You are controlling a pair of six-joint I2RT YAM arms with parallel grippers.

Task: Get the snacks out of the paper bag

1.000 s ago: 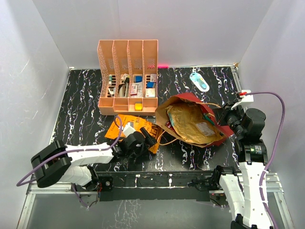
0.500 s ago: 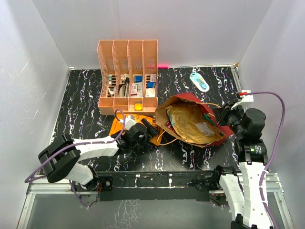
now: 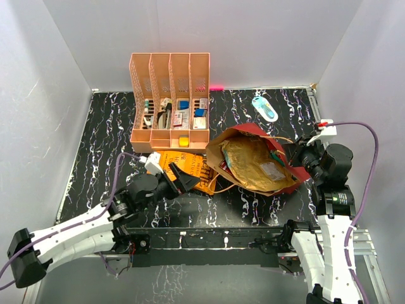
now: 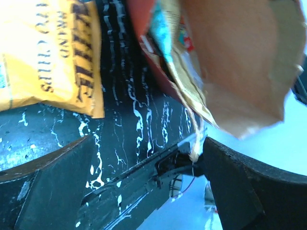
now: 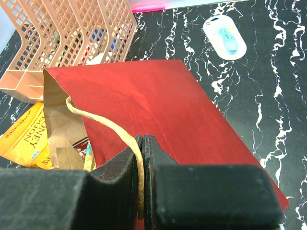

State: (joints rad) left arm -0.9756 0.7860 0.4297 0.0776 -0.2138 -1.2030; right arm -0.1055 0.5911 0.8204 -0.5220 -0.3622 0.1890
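Orange packet [image 3: 190,163] lay exposed; open-fingered left gripper [image 3: 183,184] had retreated leftward.
Right gripper [image 5: 143,143] clamped paper bag [image 5: 153,100] handle [image 5: 110,125], organiser [image 3: 169,101] upper-left.

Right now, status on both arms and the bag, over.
Left fingers open, empty, near the paper bag mouth. Right fingers shut on its handle. Orange packet out on table; more snacks inside. Nothing blocking.

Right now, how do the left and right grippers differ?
The left gripper is open and empty; the right gripper is shut on the paper bag at its handle. The left gripper is raised by the orange packet outside the bag mouth; the right gripper sits at the bag's right edge. Both are black, two-fingered.
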